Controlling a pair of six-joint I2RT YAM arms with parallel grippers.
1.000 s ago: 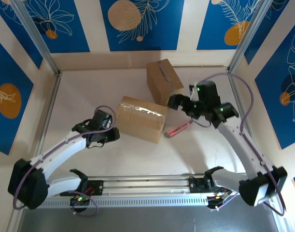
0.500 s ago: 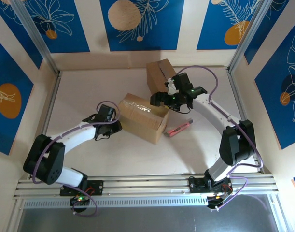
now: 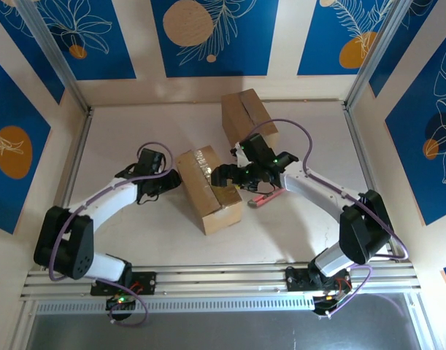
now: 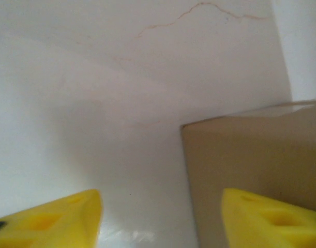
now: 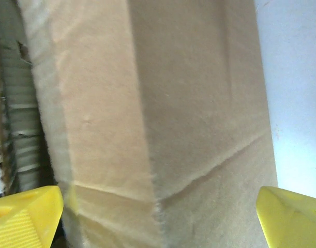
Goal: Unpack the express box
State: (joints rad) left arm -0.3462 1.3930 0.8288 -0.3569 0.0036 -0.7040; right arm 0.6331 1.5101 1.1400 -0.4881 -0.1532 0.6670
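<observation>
currently the box [image 3: 208, 191] lies in the middle of the table [image 3: 135, 131], turned at an angle and apparently taped shut. a second box [image 3: 246, 117] stands behind it and a red cutter [image 3: 265, 197] lies just to its right. the step in hand looks like positioning the box. the left claw [image 3: 173, 181] is released beside its left face, nothing between its fingers, and the right claw [image 3: 221, 175] is spread wide against the right face, grasping nothing. next, probably, one claw steadies the box while the other fetches the cutter.
</observation>
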